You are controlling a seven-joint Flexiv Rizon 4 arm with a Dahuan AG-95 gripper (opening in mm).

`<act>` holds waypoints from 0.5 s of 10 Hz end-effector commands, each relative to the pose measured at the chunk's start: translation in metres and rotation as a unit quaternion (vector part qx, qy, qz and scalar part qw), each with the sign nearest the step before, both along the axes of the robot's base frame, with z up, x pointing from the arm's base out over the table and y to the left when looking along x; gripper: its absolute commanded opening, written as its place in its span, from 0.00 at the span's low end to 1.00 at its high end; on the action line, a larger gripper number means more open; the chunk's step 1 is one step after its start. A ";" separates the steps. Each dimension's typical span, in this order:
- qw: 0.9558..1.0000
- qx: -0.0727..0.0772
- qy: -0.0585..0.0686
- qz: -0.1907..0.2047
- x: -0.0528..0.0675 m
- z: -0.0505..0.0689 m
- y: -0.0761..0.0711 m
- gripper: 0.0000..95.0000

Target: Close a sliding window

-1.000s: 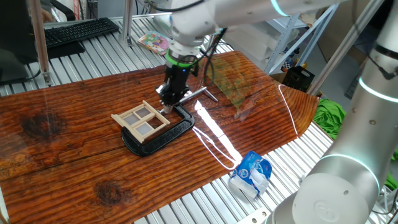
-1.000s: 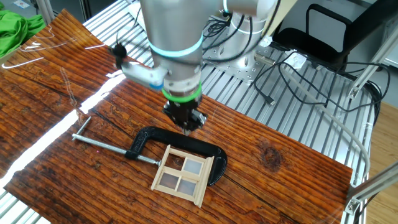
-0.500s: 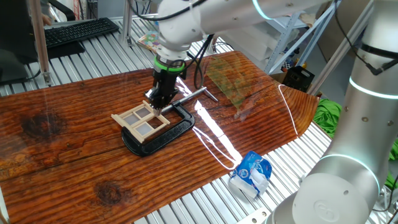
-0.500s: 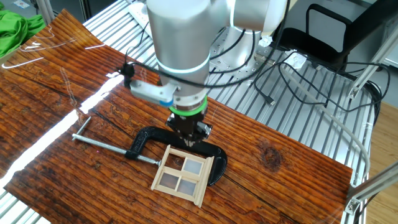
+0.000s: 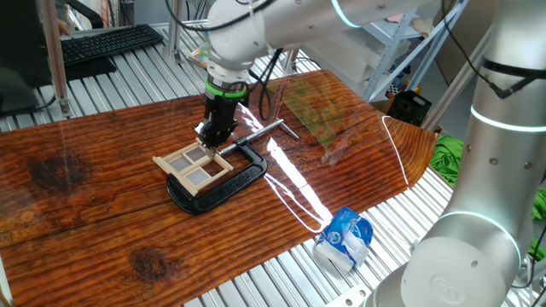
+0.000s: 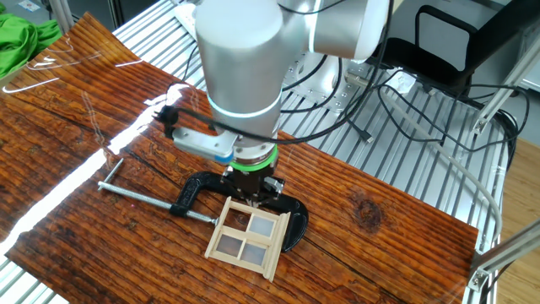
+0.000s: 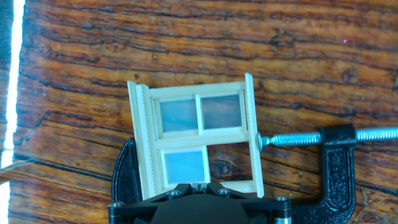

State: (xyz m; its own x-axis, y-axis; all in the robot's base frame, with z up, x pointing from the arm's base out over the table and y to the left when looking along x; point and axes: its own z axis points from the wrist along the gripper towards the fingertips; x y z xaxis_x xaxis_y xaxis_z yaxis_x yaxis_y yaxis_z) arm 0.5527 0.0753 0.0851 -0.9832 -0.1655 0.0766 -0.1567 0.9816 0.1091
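Observation:
The sliding window [image 5: 194,166] is a small pale-wood frame lying flat on the wooden table, held by a black C-clamp [image 5: 219,189]. It also shows in the other fixed view [image 6: 246,236]. In the hand view the window [image 7: 199,113] has two panes side by side in its far half and one pane [image 7: 184,165] in its near left; bare table shows through the near right opening. My gripper [image 5: 207,136] hangs just above the window's clamp-side edge, fingers pressed together and empty. It also shows in the other fixed view [image 6: 253,192] and in the hand view [image 7: 199,185].
The clamp's screw [image 7: 323,138] presses on the window's right side rail. White streaks of glare lie on the table to the right. A blue-and-white bag [image 5: 345,239] lies near the front edge. A keyboard [image 5: 102,43] is at the back left and green cloth [image 5: 452,158] at the right.
My gripper has moved left and down, from above the clamp's screw end to just over the window's edge. Window and clamp have not moved.

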 end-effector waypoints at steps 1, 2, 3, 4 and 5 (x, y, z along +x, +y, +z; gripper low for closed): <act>1.000 -0.013 -0.009 0.005 -0.002 0.000 -0.001 0.00; 0.999 -0.032 -0.010 0.011 -0.002 0.000 -0.001 0.00; 0.999 -0.031 -0.009 0.011 -0.002 0.000 -0.001 0.00; 0.999 -0.031 -0.009 0.010 -0.002 0.000 -0.001 0.00; 0.999 -0.032 -0.008 0.010 -0.002 0.001 -0.001 0.00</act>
State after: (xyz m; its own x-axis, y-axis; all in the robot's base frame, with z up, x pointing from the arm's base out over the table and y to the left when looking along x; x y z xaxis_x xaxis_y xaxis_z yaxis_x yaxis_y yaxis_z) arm 0.5522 0.0752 0.0854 -0.9805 -0.1809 0.0767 -0.1783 0.9832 0.0401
